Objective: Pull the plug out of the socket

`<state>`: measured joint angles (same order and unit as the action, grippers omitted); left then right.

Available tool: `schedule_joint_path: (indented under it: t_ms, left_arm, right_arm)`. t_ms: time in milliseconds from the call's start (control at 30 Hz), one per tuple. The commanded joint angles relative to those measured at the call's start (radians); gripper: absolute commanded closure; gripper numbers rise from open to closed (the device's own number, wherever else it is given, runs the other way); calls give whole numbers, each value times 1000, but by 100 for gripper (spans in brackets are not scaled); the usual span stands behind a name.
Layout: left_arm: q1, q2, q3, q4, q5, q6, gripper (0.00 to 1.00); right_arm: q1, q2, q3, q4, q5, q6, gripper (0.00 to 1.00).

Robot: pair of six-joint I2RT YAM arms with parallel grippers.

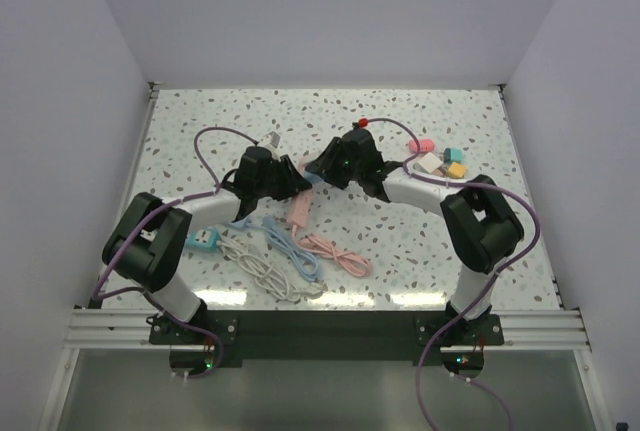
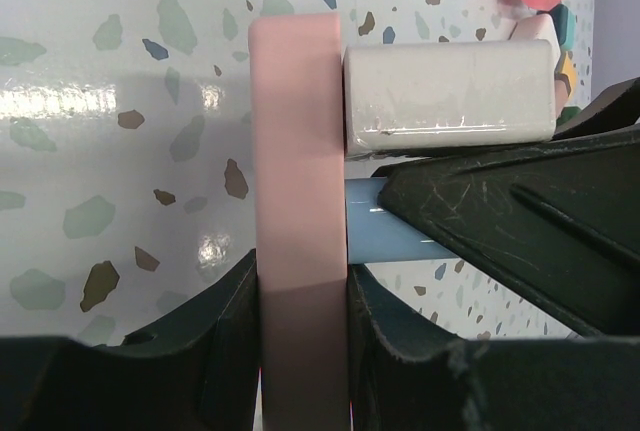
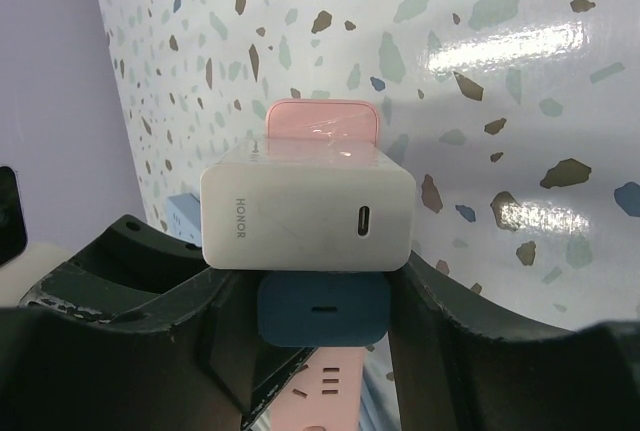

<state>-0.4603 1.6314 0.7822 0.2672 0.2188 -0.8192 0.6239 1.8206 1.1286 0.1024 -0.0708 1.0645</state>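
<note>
A pink power strip (image 2: 300,181) stands on edge between the fingers of my left gripper (image 2: 300,351), which is shut on it. A white HONOR charger (image 3: 305,216) and a dark blue plug (image 3: 322,309) sit side by side on the strip's face (image 3: 322,116). My right gripper (image 3: 322,311) is shut on the blue plug, with the white charger just past its fingertips. In the left wrist view the blue plug (image 2: 385,233) still meets the strip, and a right finger (image 2: 520,221) covers its outer end. In the top view both grippers (image 1: 290,179) (image 1: 338,164) meet at mid-table.
Pink (image 1: 338,254), light blue (image 1: 292,248) and white (image 1: 258,269) cables lie coiled in front of the grippers. A teal item (image 1: 203,241) lies by the left arm. Several small coloured blocks (image 1: 440,161) sit at the right. The walls enclose the table on three sides.
</note>
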Motion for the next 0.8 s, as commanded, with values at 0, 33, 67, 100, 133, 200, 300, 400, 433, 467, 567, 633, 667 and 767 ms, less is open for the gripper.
schedule_joint_path:
  t_ms: [0, 33, 67, 100, 133, 200, 300, 400, 433, 467, 567, 633, 667, 767]
  left_arm:
    - [-9, -16, 65, 116, 14, -6, 100]
    - [-5, -12, 58, 115, 10, -5, 100]
    - [2, -7, 52, 113, 10, -3, 100]
    - [9, -7, 43, 118, 11, -1, 100]
    - [26, -7, 23, 121, 11, -1, 100]
    - [47, 1, 3, 130, 16, 2, 100]
    - [97, 18, -40, 153, 39, -1, 100]
    - [135, 31, -75, 170, 54, -5, 100]
    - [143, 33, -84, 171, 54, -5, 100]
    - [141, 42, -86, 171, 53, -3, 100]
    - [143, 65, -83, 170, 51, -20, 100]
    - [141, 80, -68, 178, 60, -24, 100]
    - [141, 90, -61, 178, 62, -29, 100]
    - [140, 103, -34, 161, 59, -29, 100]
  right_arm:
    - [16, 3, 5, -29, -27, 45, 79]
    - [14, -12, 3, -41, -26, 45, 88]
    - [11, -26, -6, -62, -24, 38, 93]
    - [1, -38, -10, -76, -24, 34, 97]
    - [-7, -50, -18, -88, -18, 29, 100]
    - [-32, -93, -41, -130, -14, 12, 100]
    - [-75, -156, -85, -145, -12, 2, 100]
    - [-113, -220, -119, -159, -11, -11, 100]
    - [-121, -234, -122, -167, -11, -14, 100]
    - [-130, -250, -127, -185, -9, -17, 100]
    - [-142, -293, -135, -204, 0, -11, 100]
    - [-144, -303, -133, -210, 3, -3, 100]
    - [-144, -307, -136, -202, 5, 2, 100]
    - [-142, -310, -132, -222, 11, 0, 100]
